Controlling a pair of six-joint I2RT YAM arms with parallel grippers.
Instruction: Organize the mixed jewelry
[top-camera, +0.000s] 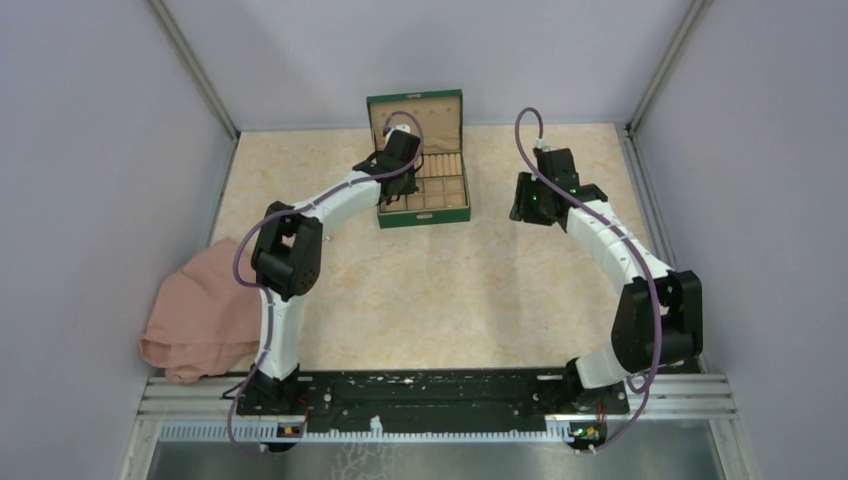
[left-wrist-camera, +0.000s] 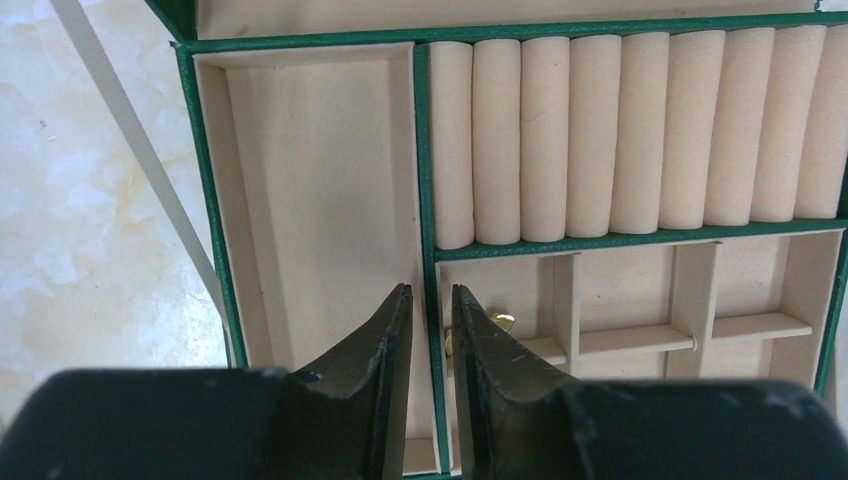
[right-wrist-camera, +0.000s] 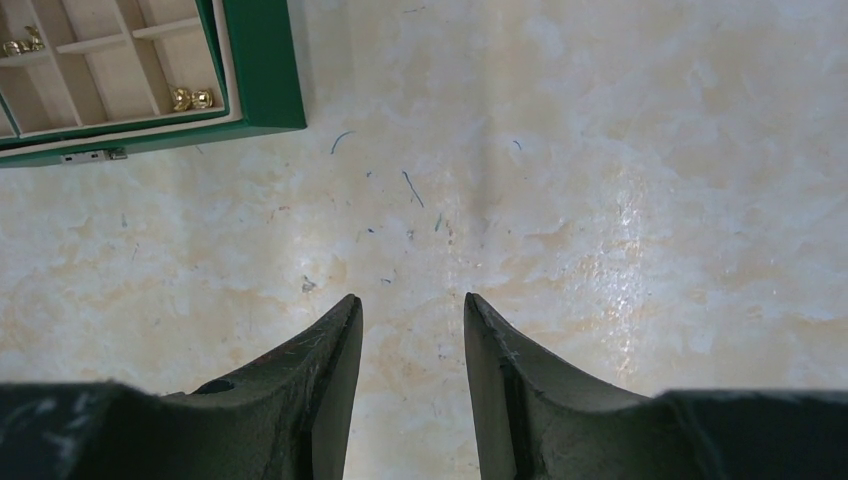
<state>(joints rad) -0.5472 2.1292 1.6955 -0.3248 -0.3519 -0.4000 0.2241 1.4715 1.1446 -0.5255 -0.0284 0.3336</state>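
Left tool (left-wrist-camera: 430, 300) hangs low in the green box (left-wrist-camera: 208, 200), fingers (left-wrist-camera: 395, 330) nearly together astride a divider (left-wrist-camera: 428, 200), nothing visibly pinched, a gold piece of jewelry (left-wrist-camera: 503, 320) just beside them (right tool (right-wrist-camera: 412, 310) spread, empty, over the surface (right-wrist-camera: 600, 200)), so a pinch here risks clamping wall, not gold.

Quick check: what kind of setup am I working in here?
Probably a lab robot cell, not a home: plain panel walls on metal framing, a marble-look tabletop, a black mounting rail at its near edge.

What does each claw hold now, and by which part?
Nothing. The left claw, nearly closed, hangs empty over a green box divider; the right claw is open over the table.
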